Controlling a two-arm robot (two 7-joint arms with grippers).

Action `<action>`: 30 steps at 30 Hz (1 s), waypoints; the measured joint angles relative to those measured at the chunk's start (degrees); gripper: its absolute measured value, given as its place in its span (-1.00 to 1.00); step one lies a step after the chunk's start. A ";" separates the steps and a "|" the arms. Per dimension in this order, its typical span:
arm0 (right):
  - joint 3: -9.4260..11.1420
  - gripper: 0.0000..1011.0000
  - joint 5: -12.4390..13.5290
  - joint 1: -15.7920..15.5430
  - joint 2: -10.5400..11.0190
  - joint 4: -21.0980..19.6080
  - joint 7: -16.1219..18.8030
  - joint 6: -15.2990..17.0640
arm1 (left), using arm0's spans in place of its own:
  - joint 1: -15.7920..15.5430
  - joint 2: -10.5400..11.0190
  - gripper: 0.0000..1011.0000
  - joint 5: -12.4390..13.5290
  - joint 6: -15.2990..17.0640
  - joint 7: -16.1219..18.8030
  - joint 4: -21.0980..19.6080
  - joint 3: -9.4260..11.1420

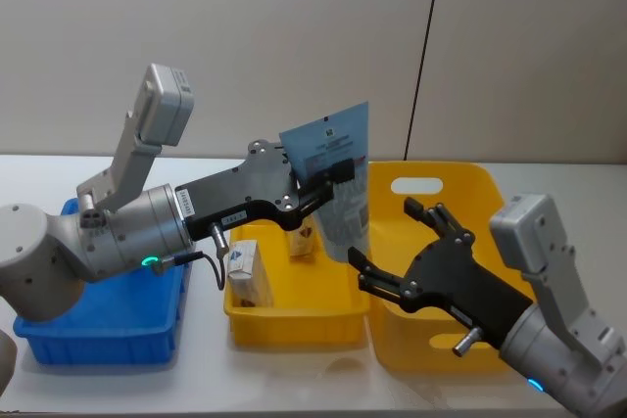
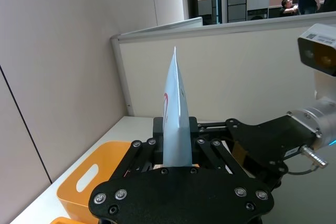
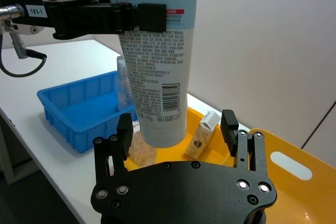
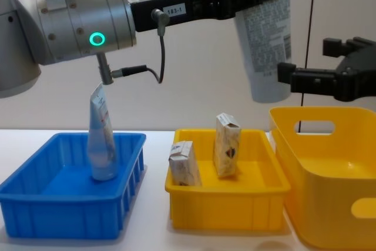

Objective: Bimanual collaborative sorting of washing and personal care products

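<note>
Tabletop [image 1: 118,387]: two tubes [image 4: 267,45] [image 4: 101,139], two cartons [image 4: 184,164] [image 4: 227,145], three bins [image 4: 64,204] [image 4: 229,204] [image 4: 329,174].

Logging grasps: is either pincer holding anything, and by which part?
The left pincer grips the white tube by its upper part, below the crimped end. The right pincer is open and empty.

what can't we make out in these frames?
Crimped end of the held tube: cut off by the top edge in the chest and right wrist views.
Floor of the large yellow bin: mostly hidden by the right end effector in the head view, and by its own front wall in the chest view.
Print on the cartons: too small to read.
</note>
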 joint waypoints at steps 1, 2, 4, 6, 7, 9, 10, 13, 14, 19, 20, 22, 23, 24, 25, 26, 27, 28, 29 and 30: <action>-0.12 0.98 0.00 0.28 -0.03 0.19 0.16 -0.03 | 0.00 0.00 -0.57 0.00 0.00 0.00 0.00 0.00; -0.24 0.98 0.00 0.55 -0.05 0.58 0.34 -0.08 | 0.00 0.00 -0.57 0.00 0.00 0.00 0.00 0.00; -0.69 0.98 0.02 1.46 -0.18 1.53 0.89 -0.22 | 0.00 0.00 -0.57 0.01 0.00 0.00 0.00 0.00; -1.12 0.98 0.07 2.29 -0.29 2.42 1.44 -0.41 | 0.00 0.00 -0.57 0.01 0.00 0.00 0.00 0.00; -1.26 0.98 0.08 2.54 -0.34 2.70 1.55 -0.46 | 0.00 0.00 -0.57 0.00 0.00 0.00 0.00 0.00; -1.57 0.98 0.12 3.15 -0.41 3.34 1.97 -0.61 | 0.00 0.00 -0.57 0.01 0.00 0.00 0.00 0.00; -1.97 0.98 0.21 3.95 -0.55 4.21 2.52 -0.88 | 0.00 -0.01 -0.57 0.01 0.00 0.00 0.00 0.00; -2.36 0.98 0.40 4.75 -0.69 5.08 3.10 -1.15 | 0.00 0.00 -0.57 0.01 0.00 0.00 0.00 0.00; -2.48 0.98 0.47 4.99 -0.73 5.32 3.27 -1.23 | 0.00 0.00 -0.57 0.01 0.00 0.00 0.00 0.00; -3.49 0.98 0.90 6.78 -1.11 7.00 4.51 -1.75 | 0.00 0.00 -0.57 0.01 0.00 0.00 0.00 0.00; -3.63 0.98 0.94 6.95 -1.15 7.22 4.63 -1.81 | 0.00 0.00 -0.57 0.01 0.00 0.00 0.00 0.00; -4.13 0.98 1.02 7.69 -1.35 7.85 5.07 -1.98 | 0.00 0.00 -0.57 0.01 0.00 0.00 0.00 0.00; -4.30 0.98 1.04 7.96 -1.43 8.10 5.19 -2.02 | 0.00 -0.01 -0.57 0.01 0.00 0.00 0.00 0.00; -4.57 0.98 1.06 8.40 -1.55 8.49 5.40 -2.09 | 0.00 0.00 -0.57 0.01 0.00 0.00 0.00 0.00; -4.57 0.98 1.06 8.40 -1.55 8.49 5.40 -2.09 | 0.00 0.00 -0.57 0.01 0.00 0.00 0.00 0.00; -4.83 0.98 1.09 8.84 -1.67 8.87 5.59 -2.14 | 0.00 0.00 -0.57 0.01 0.00 0.00 0.00 0.00; -5.01 0.98 1.10 9.12 -1.75 9.11 5.69 -2.15 | 0.00 0.00 -0.57 0.01 0.00 0.00 0.00 0.00; -5.32 0.98 1.12 9.51 -1.87 9.44 5.83 -2.17 | 0.00 0.00 -0.57 0.01 0.00 0.00 0.00 0.00; -5.46 0.98 1.12 9.69 -1.93 9.61 5.88 -2.19 | 0.00 0.00 -0.57 0.01 0.00 0.00 0.00 0.00; -5.60 0.98 1.12 9.89 -1.99 9.77 5.93 -2.20 | 0.00 0.00 -0.57 0.01 0.00 0.00 0.00 0.00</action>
